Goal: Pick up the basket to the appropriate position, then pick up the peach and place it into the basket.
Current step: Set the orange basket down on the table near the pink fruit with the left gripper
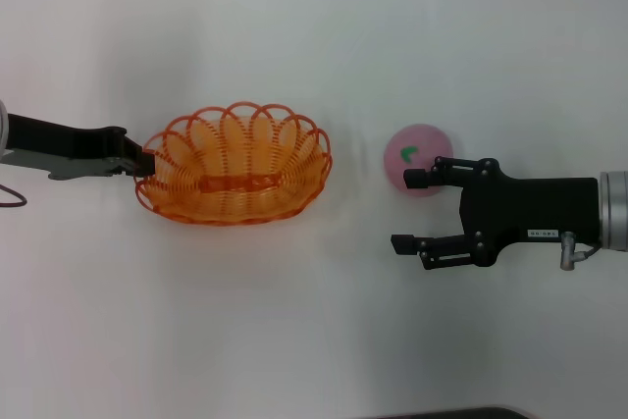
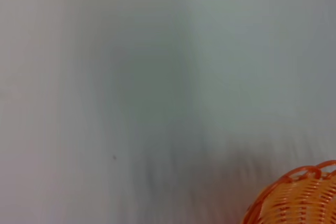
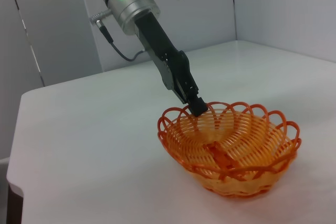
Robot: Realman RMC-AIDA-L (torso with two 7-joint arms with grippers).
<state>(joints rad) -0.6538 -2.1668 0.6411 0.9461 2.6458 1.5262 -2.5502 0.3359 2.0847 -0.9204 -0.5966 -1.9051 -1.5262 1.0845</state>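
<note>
The orange wire-loop basket (image 1: 235, 169) sits left of centre on the white table. It also shows in the right wrist view (image 3: 231, 150), and a corner of it shows in the left wrist view (image 2: 296, 198). My left gripper (image 1: 145, 166) reaches in from the left and is shut on the basket's left rim, as the right wrist view (image 3: 198, 108) shows. The pink peach (image 1: 414, 152) with a green leaf mark lies to the right of the basket. My right gripper (image 1: 405, 211) is open and empty, just in front of the peach, and its far finger overlaps the peach's near edge.
The white table (image 1: 294, 321) has a front edge with a dark strip at the bottom right of the head view. The right wrist view shows the table's corner (image 3: 16, 177) and grey walls behind it.
</note>
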